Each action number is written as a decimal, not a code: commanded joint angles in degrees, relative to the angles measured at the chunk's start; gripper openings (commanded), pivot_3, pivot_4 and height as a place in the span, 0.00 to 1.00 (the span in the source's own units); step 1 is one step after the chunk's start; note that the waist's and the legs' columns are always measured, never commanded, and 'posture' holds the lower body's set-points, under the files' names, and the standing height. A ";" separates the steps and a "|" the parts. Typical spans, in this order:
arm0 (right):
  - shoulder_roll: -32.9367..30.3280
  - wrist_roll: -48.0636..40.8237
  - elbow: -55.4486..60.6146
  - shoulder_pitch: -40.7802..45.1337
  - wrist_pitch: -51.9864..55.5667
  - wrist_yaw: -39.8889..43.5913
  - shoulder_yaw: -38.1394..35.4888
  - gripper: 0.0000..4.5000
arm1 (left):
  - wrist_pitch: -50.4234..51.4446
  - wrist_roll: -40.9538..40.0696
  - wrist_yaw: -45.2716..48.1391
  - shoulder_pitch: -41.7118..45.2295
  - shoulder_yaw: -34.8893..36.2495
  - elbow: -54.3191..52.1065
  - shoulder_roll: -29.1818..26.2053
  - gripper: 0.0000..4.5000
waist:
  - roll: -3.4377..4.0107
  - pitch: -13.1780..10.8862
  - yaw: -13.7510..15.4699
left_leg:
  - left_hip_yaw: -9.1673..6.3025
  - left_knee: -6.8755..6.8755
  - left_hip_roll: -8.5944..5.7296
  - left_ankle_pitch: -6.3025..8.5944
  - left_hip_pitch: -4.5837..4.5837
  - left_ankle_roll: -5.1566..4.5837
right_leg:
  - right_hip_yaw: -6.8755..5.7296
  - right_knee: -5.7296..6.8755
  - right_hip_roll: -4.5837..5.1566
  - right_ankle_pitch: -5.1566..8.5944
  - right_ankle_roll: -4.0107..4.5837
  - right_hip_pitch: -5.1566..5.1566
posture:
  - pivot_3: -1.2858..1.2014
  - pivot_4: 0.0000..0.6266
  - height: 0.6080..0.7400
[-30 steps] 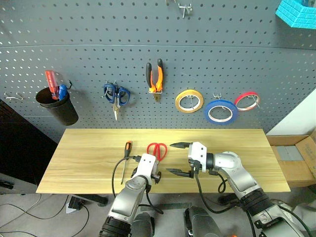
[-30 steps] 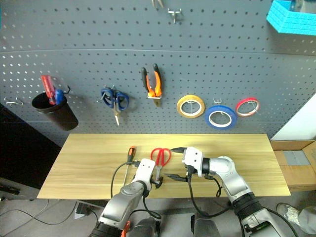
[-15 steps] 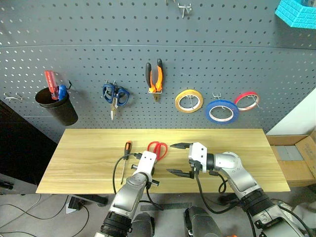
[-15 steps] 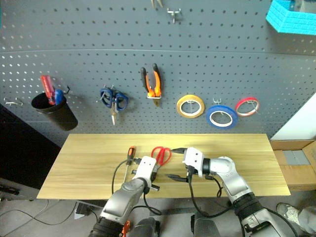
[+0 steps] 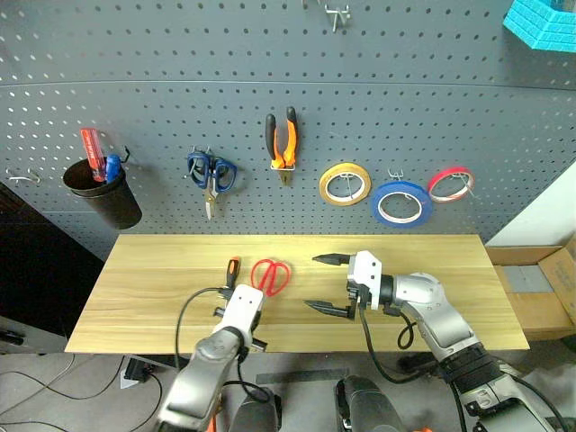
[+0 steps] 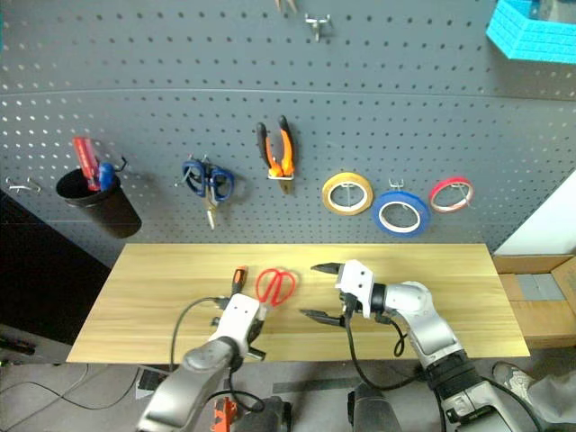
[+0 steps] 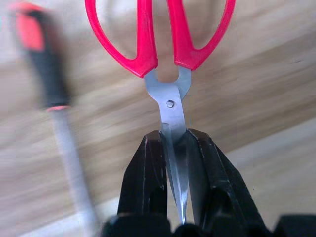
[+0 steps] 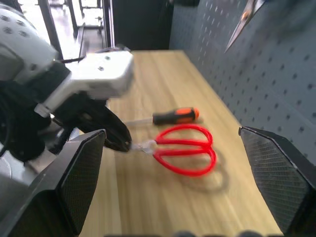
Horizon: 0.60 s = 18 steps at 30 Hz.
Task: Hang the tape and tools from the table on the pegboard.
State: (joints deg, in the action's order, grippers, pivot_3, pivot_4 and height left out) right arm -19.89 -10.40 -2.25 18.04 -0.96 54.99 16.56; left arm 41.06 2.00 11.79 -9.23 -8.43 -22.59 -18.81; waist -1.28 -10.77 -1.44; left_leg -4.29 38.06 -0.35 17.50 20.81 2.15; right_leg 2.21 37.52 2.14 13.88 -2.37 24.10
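The red-handled scissors (image 5: pixel 270 275) lie low over the table (image 5: pixel 135 297), handles toward the pegboard (image 5: pixel 450 108). My left gripper (image 7: pixel 175 137) is shut on their blades, just behind the pivot. Beside them on the left, the small orange-and-black screwdriver (image 5: pixel 231 269) lies on the wood. To the right of the scissors my right gripper (image 5: pixel 314 283) hovers open and empty, pointing left. The orange-and-black pliers (image 5: pixel 282 144) and the blue tape (image 5: pixel 402 202) hang on the pegboard.
Also on the pegboard hang blue-handled scissors (image 5: pixel 211 173), a yellow roll (image 5: pixel 345 184), a red roll (image 5: pixel 450 183) and a black cup (image 5: pixel 102 191) with red and blue handles. A blue basket (image 5: pixel 540 22) is at the top right. A cardboard box (image 5: pixel 540 288) stands right of the table.
My left gripper has closed on the scissors' blades and moved left and up, taking the scissors with it toward the screwdriver. The right gripper has risen slightly and stays open.
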 commanded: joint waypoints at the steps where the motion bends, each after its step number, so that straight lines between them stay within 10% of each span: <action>1: 1.21 -5.05 8.23 -0.81 5.14 -2.30 -2.70 1.00 | -0.98 0.33 0.47 -3.24 2.76 -12.18 -1.73 0.06 | 0.05 0.04 0.34 | -0.01 -0.01 -0.01 0.00 0.00 0.00 | 0.00 -0.02 0.01 0.00 0.00 -0.02 | 0.55 0.23 1.00; 9: 5.75 -15.72 19.22 -0.62 19.07 -9.67 -6.28 1.00 | -11.25 8.75 -5.31 -16.35 6.99 -29.48 -2.18 0.06 | -0.03 0.39 1.61 | -0.06 -0.05 0.01 0.00 0.04 0.00 | -0.03 -0.20 -0.01 0.00 -0.01 -0.06 | 0.56 0.18 1.00; 18: 7.65 -16.98 18.33 2.67 20.51 -11.50 -6.86 1.00 | -22.65 12.44 -8.46 -10.24 14.52 -28.18 -1.56 0.06 | -0.25 1.36 2.82 | 0.01 -0.01 -0.07 -0.01 0.05 0.00 | -0.23 -0.22 -0.30 -0.03 -0.04 -0.07 | 0.56 0.15 1.00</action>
State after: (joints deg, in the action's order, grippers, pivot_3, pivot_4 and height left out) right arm -12.42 -26.08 15.08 19.52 20.24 43.60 10.95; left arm 21.19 13.71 4.13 -20.46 4.78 -49.62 -20.55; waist -1.52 -9.41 1.37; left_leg -4.26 38.04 -0.41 17.49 20.85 2.15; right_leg 2.00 37.30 1.82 13.84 -2.41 24.02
